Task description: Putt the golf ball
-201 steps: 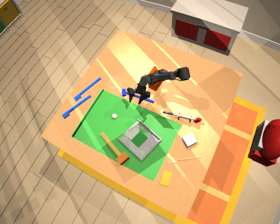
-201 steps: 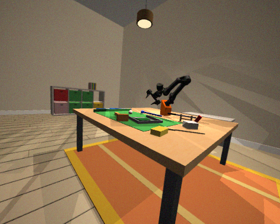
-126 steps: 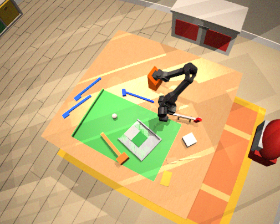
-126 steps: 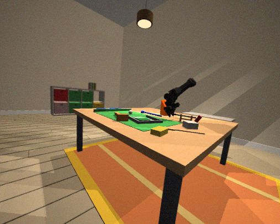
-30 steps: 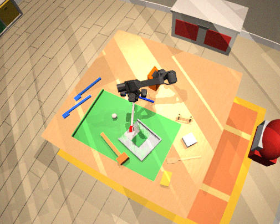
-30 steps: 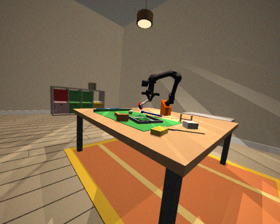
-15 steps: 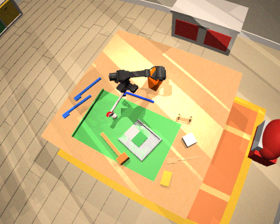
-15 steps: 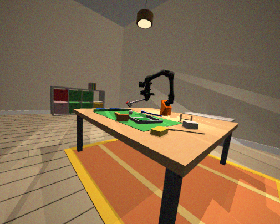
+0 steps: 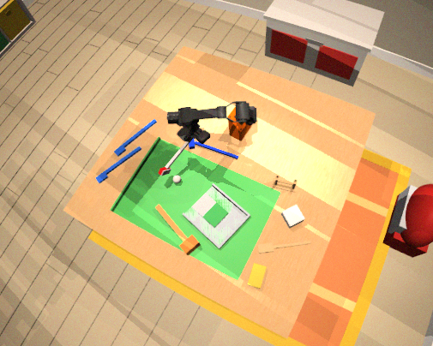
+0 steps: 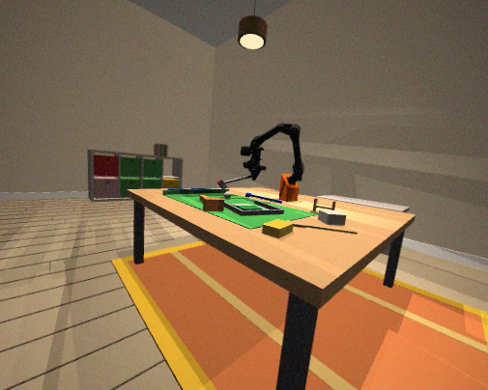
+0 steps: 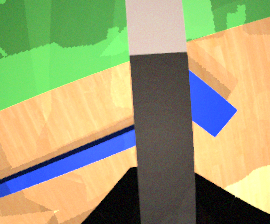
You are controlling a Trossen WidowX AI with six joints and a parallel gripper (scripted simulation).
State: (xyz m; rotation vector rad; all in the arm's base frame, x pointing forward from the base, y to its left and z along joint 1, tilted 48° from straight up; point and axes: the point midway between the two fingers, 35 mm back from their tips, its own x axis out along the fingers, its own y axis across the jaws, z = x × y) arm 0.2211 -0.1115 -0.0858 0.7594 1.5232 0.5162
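One gripper (image 9: 190,138) is clamping nearly shut on the red putter (image 9: 174,159) shaft, angling its head down just behind the golf ball (image 9: 177,179) on the green mat (image 9: 251,201), apparently lining up toward the raised green (image 9: 216,215).

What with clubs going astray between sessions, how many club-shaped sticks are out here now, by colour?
Blue clubs: 3
Red putter: 1
Orange club: 1
Pale wooden club: 1
Total: 6
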